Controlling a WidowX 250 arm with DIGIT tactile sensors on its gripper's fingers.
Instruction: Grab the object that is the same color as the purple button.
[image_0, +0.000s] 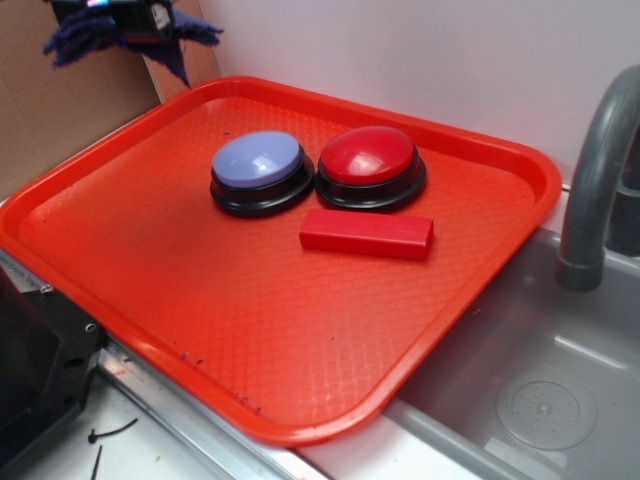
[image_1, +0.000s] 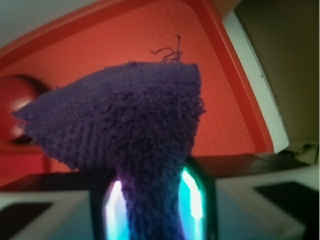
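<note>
In the middle of the wrist view, filling about a third of it, the purple rag (image_1: 125, 130) hangs pinched at its narrow lower end between the gripper (image_1: 152, 205) fingers, which glow teal on either side of the cloth at the bottom centre of the frame. The jaws stand narrow, closed onto the fabric, with no gap visible beside it. Its wider part fans up and to the left, loose threads curling off the top edge.

By its look the rag is light, soft and limp: it will fold and sag rather than hold a shape, and its fuzzy weave should give the pads good friction. A bunched fold, such as the one now gripped, seems the safest place to hold; a frayed edge or stray thread could pull free.

Beyond the cloth lies the orange tray (image_1: 220, 100), with part of the red button (image_1: 15, 100) at the left edge.

From the exterior view, the tray (image_0: 120, 210) fills the middle of the frame, bearing the purple button (image_0: 258, 160), the red button (image_0: 368, 156) touching or just beside it, and a red block (image_0: 367, 233) in front. Farthest back, at the upper left corner, the gripper (image_0: 125, 18) holds the rag (image_0: 85, 35) well above the tray's far rim.
</note>
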